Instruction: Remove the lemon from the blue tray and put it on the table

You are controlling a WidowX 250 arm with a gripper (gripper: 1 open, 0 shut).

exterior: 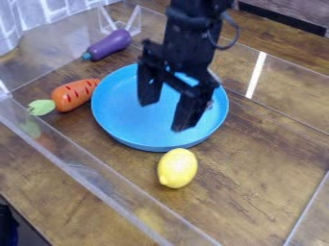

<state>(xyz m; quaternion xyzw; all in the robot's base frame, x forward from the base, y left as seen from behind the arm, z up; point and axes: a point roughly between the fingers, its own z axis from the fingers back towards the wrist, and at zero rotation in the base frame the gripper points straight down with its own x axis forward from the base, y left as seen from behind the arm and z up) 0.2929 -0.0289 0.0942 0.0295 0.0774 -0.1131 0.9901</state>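
Note:
The yellow lemon (178, 167) lies on the dark wooden table (257, 202), just in front of the blue tray's (118, 113) near rim and outside it. My gripper (168, 104) hangs above the tray, pointing down, with both black fingers spread wide and nothing between them. It is clear of the lemon, higher and further back. The tray holds nothing that I can see.
An orange carrot (73, 93) with a green top lies left of the tray. A purple eggplant (108, 43) lies at the back left. Clear plastic edging (77, 163) runs along the table's near left side.

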